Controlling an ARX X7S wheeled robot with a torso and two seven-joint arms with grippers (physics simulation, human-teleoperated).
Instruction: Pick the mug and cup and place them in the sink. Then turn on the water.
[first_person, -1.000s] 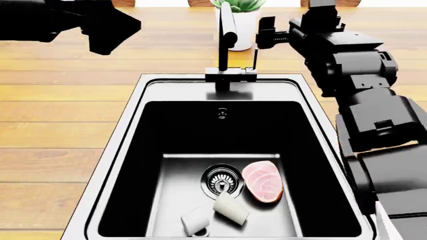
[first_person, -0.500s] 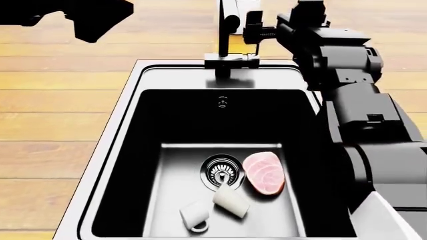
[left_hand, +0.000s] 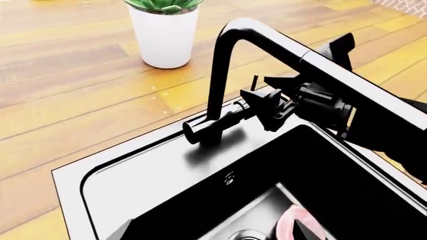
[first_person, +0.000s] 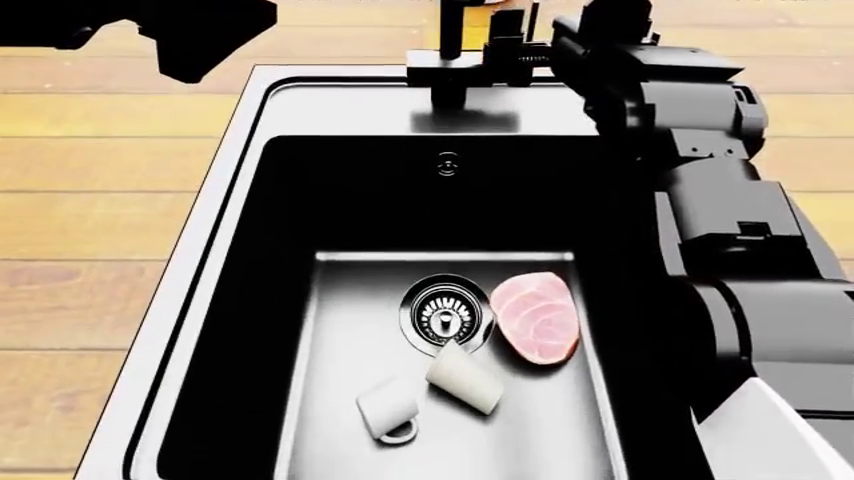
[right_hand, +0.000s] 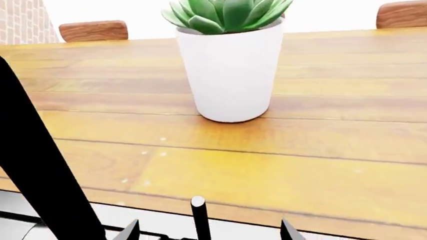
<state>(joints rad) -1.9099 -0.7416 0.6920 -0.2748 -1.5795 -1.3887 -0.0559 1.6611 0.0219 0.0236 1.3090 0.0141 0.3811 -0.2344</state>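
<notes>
The white mug (first_person: 387, 410) and the tapered cup (first_person: 465, 378) lie on their sides on the floor of the black sink (first_person: 227, 150), just in front of the drain (first_person: 446, 315). The black tap (first_person: 454, 70) stands at the sink's back rim, and no water stream shows. My right gripper (first_person: 511, 48) is open beside the tap base. In the right wrist view its fingertips (right_hand: 130, 231) straddle the tap's thin upright lever (right_hand: 198, 217), and the gripper (right_hand: 208, 232) does not grip it. My left gripper (first_person: 187, 35) hovers empty over the counter, left of the sink.
A pink slice of meat (first_person: 537, 318) lies right of the drain. A white plant pot (right_hand: 230, 70) stands on the wooden counter behind the tap and also shows in the left wrist view (left_hand: 165, 35). Wooden chair backs (right_hand: 93, 30) stand beyond the counter.
The head view has tilted down, so the sink sits higher in the picture. My right gripper has closed in on the tap's lever. The mug and cup have not moved.
</notes>
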